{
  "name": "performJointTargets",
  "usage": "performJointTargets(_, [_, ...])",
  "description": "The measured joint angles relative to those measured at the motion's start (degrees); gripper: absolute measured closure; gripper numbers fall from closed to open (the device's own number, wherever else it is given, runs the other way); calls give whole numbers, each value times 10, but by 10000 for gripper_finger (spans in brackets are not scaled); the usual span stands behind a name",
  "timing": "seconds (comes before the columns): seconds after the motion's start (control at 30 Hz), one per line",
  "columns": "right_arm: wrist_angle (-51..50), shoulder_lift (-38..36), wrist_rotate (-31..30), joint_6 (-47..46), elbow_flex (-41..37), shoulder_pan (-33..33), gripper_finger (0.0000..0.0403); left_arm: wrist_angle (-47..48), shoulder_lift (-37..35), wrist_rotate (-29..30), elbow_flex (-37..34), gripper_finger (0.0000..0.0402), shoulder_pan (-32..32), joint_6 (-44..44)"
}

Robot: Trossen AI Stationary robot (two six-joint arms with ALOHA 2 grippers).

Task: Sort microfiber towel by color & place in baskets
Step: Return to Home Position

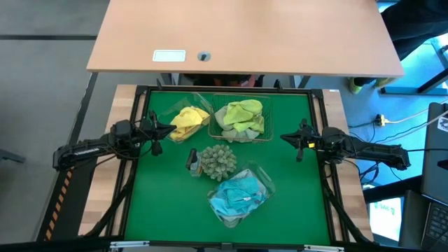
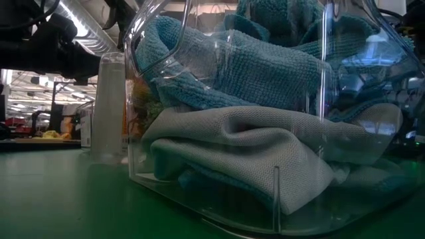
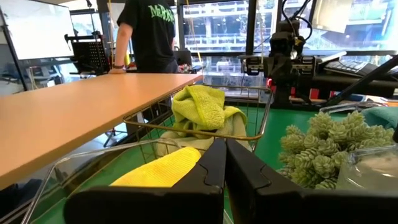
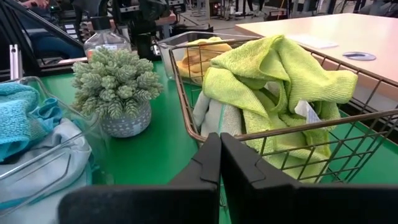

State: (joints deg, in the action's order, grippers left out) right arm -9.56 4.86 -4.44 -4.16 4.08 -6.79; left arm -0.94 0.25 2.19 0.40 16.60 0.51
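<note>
Top-down cam shows all three bins. The low cam is filled by the near tub [image 2: 275,199], blue towels [image 2: 252,66] piled over a pale towel [image 2: 252,146]. Left to right: left gripper [image 3: 224,144] clenched on nothing, just beside the yellow towel [image 1: 187,120] in its clear tub [image 1: 175,136]. Then the wire basket [image 4: 367,116] of lime towels [image 1: 241,115], with the right gripper [image 4: 220,138] near it, also pinched empty. A spiky plant [image 1: 217,161] and bottle [image 1: 192,162] sit mid-mat between the bins. The left wrist cam catches a person [image 3: 149,31] behind the desk [image 3: 74,112].
</note>
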Motion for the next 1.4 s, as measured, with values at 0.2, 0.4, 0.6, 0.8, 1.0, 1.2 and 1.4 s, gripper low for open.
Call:
performJointTargets(0.2, [-1,0,0,0,0,0,395,0,0,0,0,401,0,0])
performJointTargets(0.4, [-1,0,0,0,0,0,395,0,0,1,0,401,0,1])
performJointTargets(0.6, [-1,-5,0,0,0,0,395,1,0,1,0,402,0,1])
performJointTargets(0.8, [-2,-36,0,0,0,0,395,0,0,1,0,402,-7,1])
performJointTargets(1.0, [-1,-47,0,0,0,0,395,0,0,1,0,401,-30,1])
performJointTargets(1.2, [-1,-47,0,0,0,0,395,0,0,1,0,401,-40,1])
performJointTargets(1.4, [-1,-47,0,0,0,0,395,1,0,1,0,401,-39,1])
